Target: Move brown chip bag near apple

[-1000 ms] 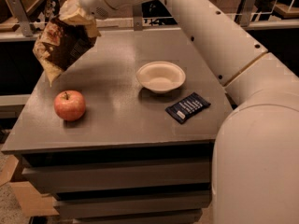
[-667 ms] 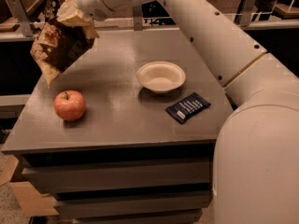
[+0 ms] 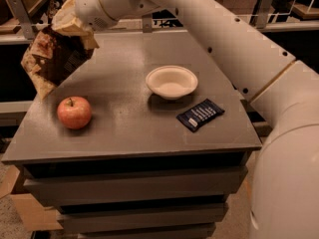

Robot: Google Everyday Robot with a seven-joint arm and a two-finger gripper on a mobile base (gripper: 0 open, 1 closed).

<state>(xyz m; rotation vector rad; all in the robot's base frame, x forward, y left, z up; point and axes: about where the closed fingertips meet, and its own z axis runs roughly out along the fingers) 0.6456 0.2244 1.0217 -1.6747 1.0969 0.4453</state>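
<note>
Dangling over the far-left corner of the surface (image 3: pixel 124 133), the brown chip bag (image 3: pixel 50 63) is pinched at its top by the hand (image 3: pixel 79 31). Pickup looks done. Left to do: lowering it beside the apple (image 3: pixel 74 112) at the left edge.

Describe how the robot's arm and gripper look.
The arm is a thick, smooth white tube with small dark dots along it and thin tan seam rings. The gripper, at the far-left corner of the table on the brown chip bag, is pale tan and blocky.
</note>
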